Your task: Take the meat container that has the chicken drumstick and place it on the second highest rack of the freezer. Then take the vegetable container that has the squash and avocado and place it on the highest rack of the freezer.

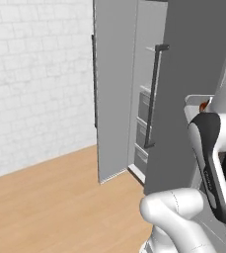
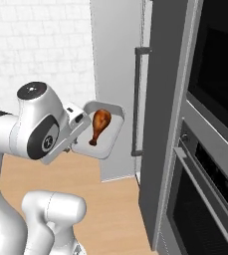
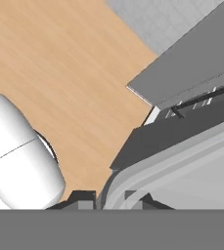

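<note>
My gripper (image 2: 81, 141) is shut on the left rim of the meat container (image 2: 113, 130), a shallow light-grey tray held up and tilted in front of the freezer (image 2: 116, 74). The chicken drumstick (image 2: 99, 125) lies in the tray, glossy orange-brown, bone end down. The left base view shows a corner of the meat container (image 1: 192, 101) with a bit of the chicken drumstick (image 1: 203, 105) behind my arm. In the hand view the fingertips (image 3: 84, 197) clamp the meat container's rim (image 3: 182, 158). The freezer (image 1: 115, 89) stands open; the highest rack (image 1: 152, 49) and second highest rack (image 1: 145, 89) show inside. The vegetable container is out of view.
A dark vertical bar handle (image 1: 153, 96) runs down the grey door panel right of the freezer opening. An oven stack (image 2: 210, 149) stands at the right. White brick wall (image 1: 35, 74) and wooden floor (image 1: 50, 202) lie to the left.
</note>
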